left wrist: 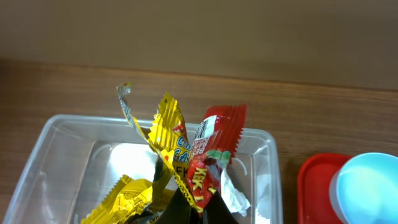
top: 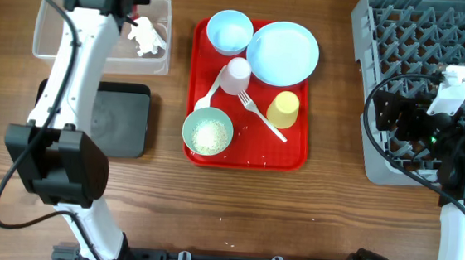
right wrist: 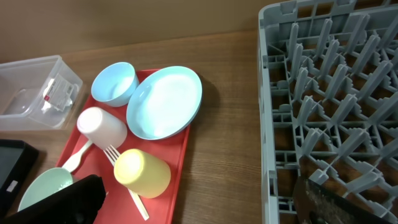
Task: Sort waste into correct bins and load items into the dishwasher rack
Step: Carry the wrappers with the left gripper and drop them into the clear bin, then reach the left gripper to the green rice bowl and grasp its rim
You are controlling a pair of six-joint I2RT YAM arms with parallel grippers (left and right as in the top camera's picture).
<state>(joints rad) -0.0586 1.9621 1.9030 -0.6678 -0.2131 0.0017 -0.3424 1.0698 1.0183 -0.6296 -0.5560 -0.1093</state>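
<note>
My left gripper is shut on a yellow wrapper and a red wrapper, held over the clear tub. The crumpled white paper wad lies in that tub. The red tray holds an empty light-blue bowl, a plate, a white cup, a yellow cup, a fork, a spoon and a bowl of rice grains. My right gripper is open and empty at the grey rack's left edge.
The black tray lies below the tub, partly under my left arm. The wooden table in front of the red tray is bare. The rack fills the right side.
</note>
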